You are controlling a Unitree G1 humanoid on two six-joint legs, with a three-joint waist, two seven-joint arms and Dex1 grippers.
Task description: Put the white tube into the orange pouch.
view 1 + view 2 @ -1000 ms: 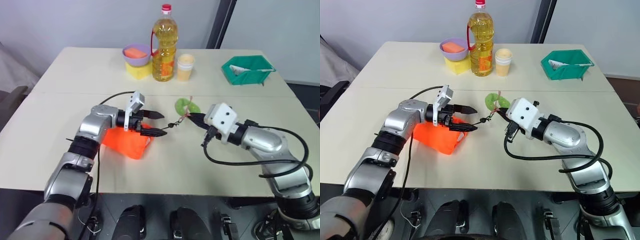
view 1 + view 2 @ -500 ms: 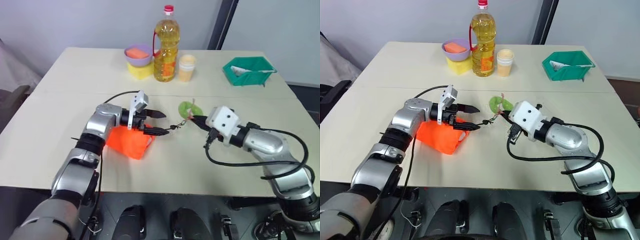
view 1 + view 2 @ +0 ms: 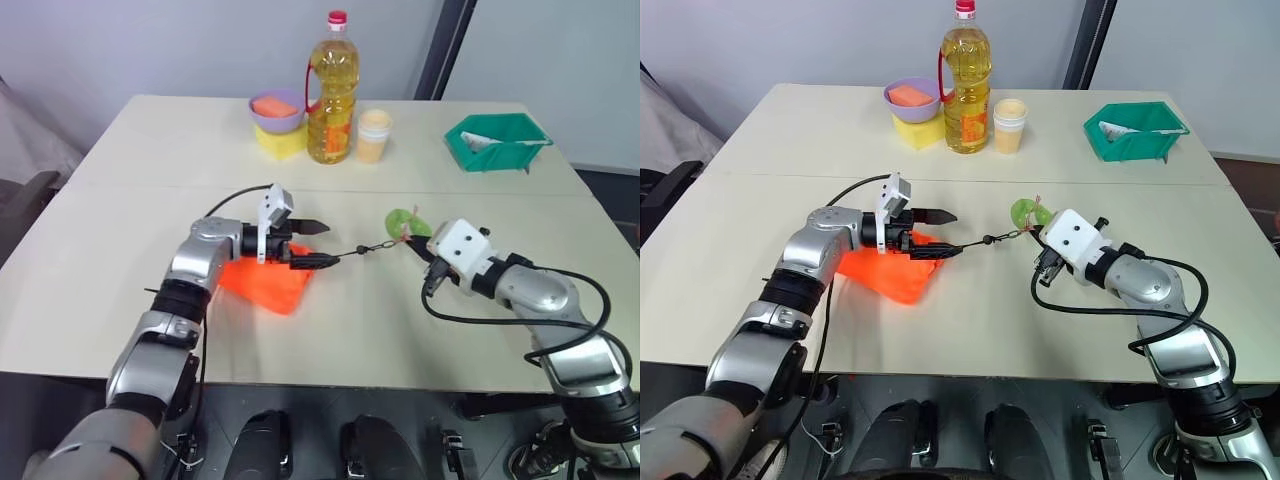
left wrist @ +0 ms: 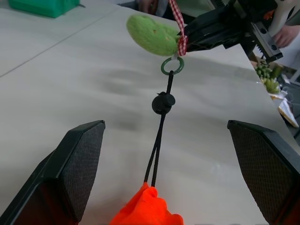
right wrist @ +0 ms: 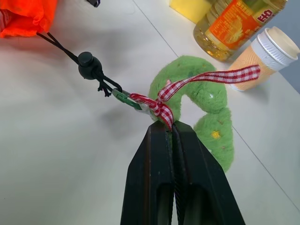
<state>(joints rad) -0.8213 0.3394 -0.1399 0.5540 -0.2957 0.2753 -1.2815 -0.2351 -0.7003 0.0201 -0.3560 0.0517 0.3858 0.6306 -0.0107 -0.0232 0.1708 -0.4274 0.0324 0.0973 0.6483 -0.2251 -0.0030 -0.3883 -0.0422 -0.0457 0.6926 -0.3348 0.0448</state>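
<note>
The orange pouch (image 3: 262,285) lies on the table under my left gripper (image 3: 318,246), whose fingers stand open on either side of the pouch's gathered mouth (image 4: 146,213). A dark drawstring (image 4: 159,140) with a round stopper (image 4: 163,103) runs taut from that mouth to the green leaf-shaped tag (image 3: 403,220). My right gripper (image 5: 168,127) is shut on the red-checked ribbon (image 5: 187,84) of that tag, to the right of the pouch. The white tube is out of view.
At the back of the table stand a yellow oil bottle (image 3: 330,90), a cream cup (image 3: 372,135) and a purple bowl (image 3: 275,110) on a yellow block. A green tray (image 3: 497,140) sits at the back right.
My right gripper has moved to the right with the green tag, and the drawstring now runs straight and taut. The left gripper has stayed open at the pouch's mouth.
</note>
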